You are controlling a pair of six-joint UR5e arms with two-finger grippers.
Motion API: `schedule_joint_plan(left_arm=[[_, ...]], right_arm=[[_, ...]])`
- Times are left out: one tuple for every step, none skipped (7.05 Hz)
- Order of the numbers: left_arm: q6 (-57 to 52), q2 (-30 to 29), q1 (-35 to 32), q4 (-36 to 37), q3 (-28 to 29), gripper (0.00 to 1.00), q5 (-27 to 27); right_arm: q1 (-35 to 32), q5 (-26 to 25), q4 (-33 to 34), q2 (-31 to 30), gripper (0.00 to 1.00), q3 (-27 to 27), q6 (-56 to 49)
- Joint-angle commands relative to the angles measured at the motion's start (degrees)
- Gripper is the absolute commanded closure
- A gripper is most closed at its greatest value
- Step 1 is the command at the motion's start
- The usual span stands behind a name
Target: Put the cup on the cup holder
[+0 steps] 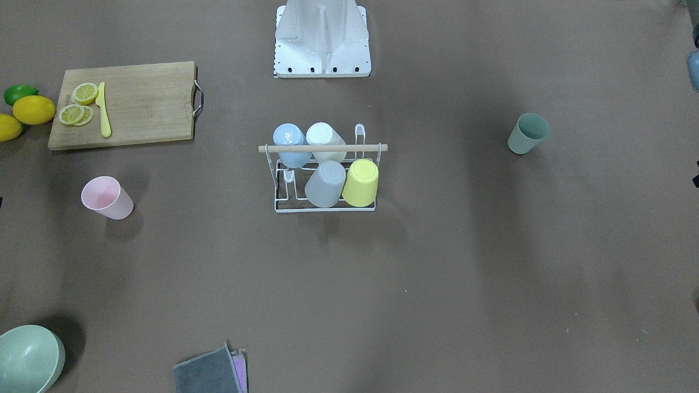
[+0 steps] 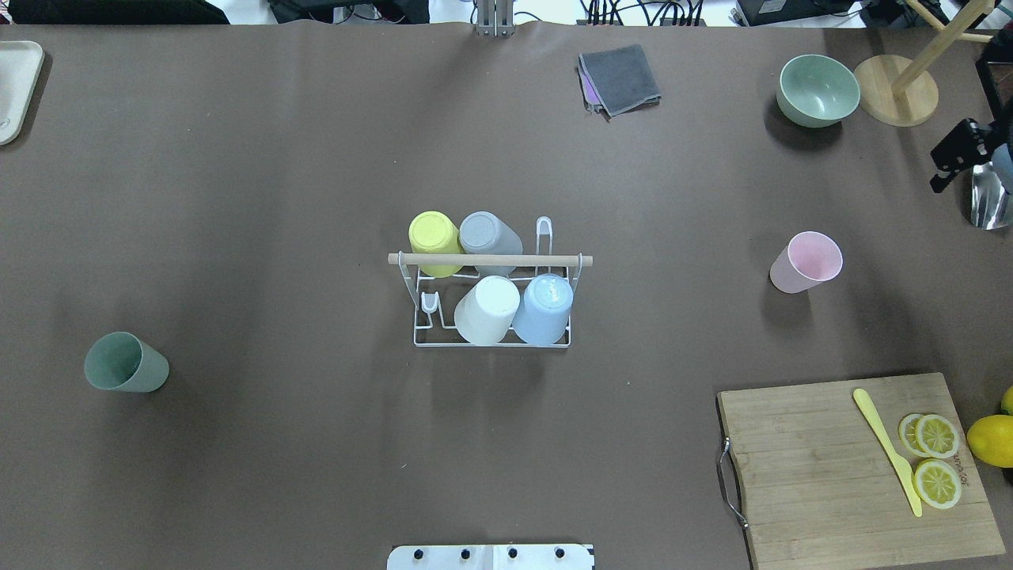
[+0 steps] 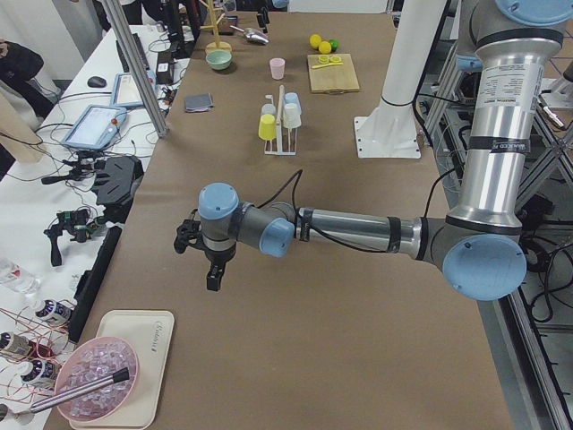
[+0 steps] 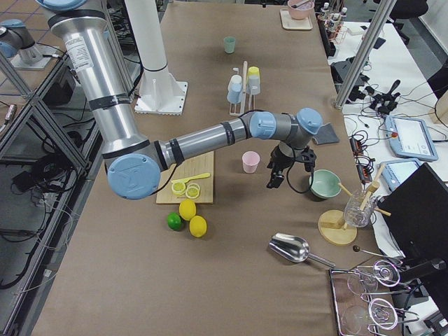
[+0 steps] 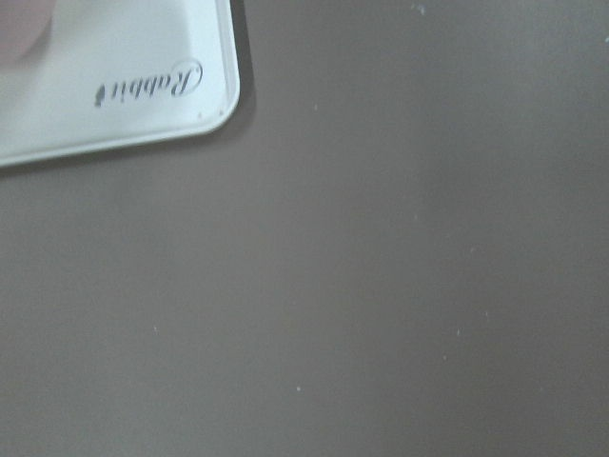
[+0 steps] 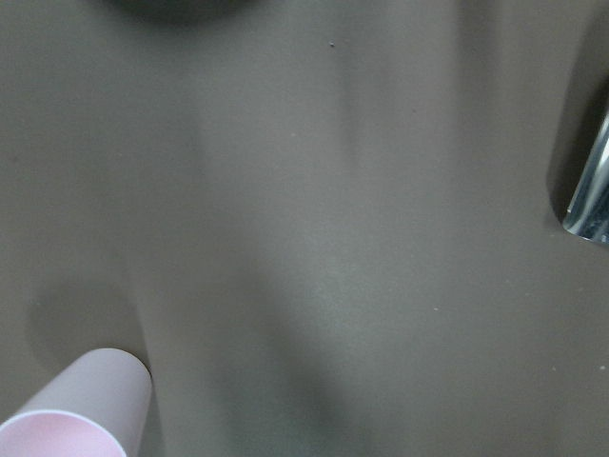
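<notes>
The white wire cup holder point(image 2: 491, 260) with a wooden dowel stands mid-table and carries yellow, grey, white and blue cups upside down; it also shows in the front view point(image 1: 322, 148). A pink cup point(image 2: 806, 262) stands upright on the robot's right. A green cup point(image 2: 125, 362) stands upright on its left. My right gripper point(image 4: 273, 180) hangs above the table just beyond the pink cup point(image 6: 81, 405), touching nothing. My left gripper point(image 3: 213, 278) hovers near the table's far left end, well away from the green cup. Both are open.
A cutting board point(image 2: 823, 467) with lemon slices and a yellow knife lies at the near right, with lemons beside it. A green bowl point(image 2: 817, 89), a metal scoop point(image 2: 989, 206) and a grey cloth point(image 2: 620, 77) lie at the far side. A white tray point(image 5: 114, 76) lies below the left gripper.
</notes>
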State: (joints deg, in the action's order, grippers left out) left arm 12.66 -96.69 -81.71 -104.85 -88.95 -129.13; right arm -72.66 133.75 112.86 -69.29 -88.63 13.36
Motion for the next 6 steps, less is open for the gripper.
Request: schedule_joint_plan(left_arm=[[2.88, -7.51, 0.06, 3.14, 3.76, 0.02, 1.34], [3.34, -13.82, -0.46, 10.3, 7.26, 0.02, 1.16], [2.73, -19.97, -1.34, 15.41, 12.61, 0.02, 1.16], [2.72, -24.03, -1.52, 17.64, 16.92, 0.02, 1.25], [2.03, -26.42, -1.7, 20.45, 20.27, 0.02, 1.34], [0.37, -29.23, -1.78, 24.56, 23.87, 0.02, 1.51]], right_arm=[[2.52, 0.02, 1.4, 7.56, 0.01, 7.9, -0.17], [4.35, 0.45, 1.31, 8.9, 0.01, 9.68, -0.17], [6.81, 0.54, 2.01, 10.48, 0.01, 10.22, 0.26], [7.53, 0.72, 3.84, 13.36, 0.01, 13.62, 0.0], [8.32, 1.07, 4.12, 15.13, 0.02, 16.18, -0.26], [9.29, 1.33, 4.21, 15.5, 0.02, 17.68, -1.48]])
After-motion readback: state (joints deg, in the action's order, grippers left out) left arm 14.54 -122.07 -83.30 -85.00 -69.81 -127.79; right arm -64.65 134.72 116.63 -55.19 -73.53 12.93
